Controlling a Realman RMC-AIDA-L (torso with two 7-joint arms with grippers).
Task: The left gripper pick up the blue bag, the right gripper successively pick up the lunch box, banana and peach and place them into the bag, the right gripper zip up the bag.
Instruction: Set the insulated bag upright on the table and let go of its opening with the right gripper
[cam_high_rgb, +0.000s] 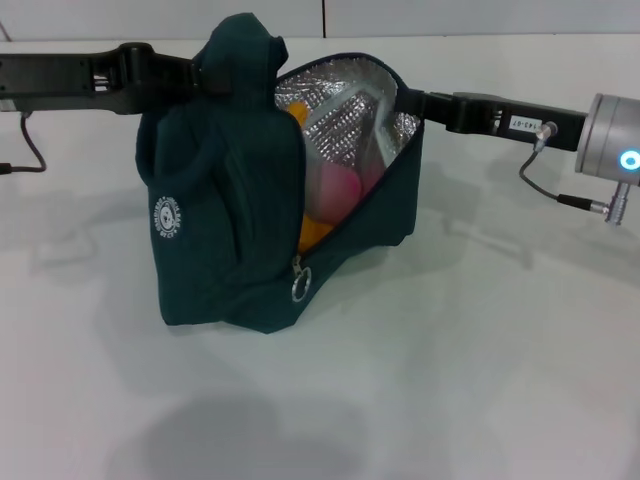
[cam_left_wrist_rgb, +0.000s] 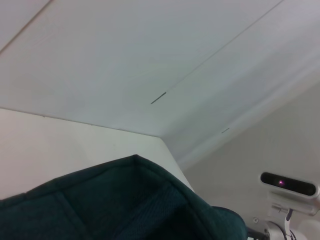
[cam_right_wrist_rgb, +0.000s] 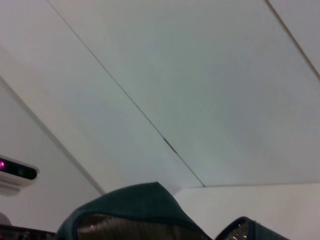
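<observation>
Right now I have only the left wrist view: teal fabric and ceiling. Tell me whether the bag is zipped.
Observer: No. The head view shows the blue bag wide open, with its silver lining exposed.
Operator: Give me the zip pull's position.
Observer: The ring zip pull hangs at the low front end of the opening.
Operator: Report both arms.
Observer: They meet the bag's top from opposite sides: the left end effector at the handles, the right end effector at the mouth's rim.

white round logo (cam_high_rgb: 168, 217) on blue bag (cam_high_rgb: 235, 200), txt illegible
</observation>
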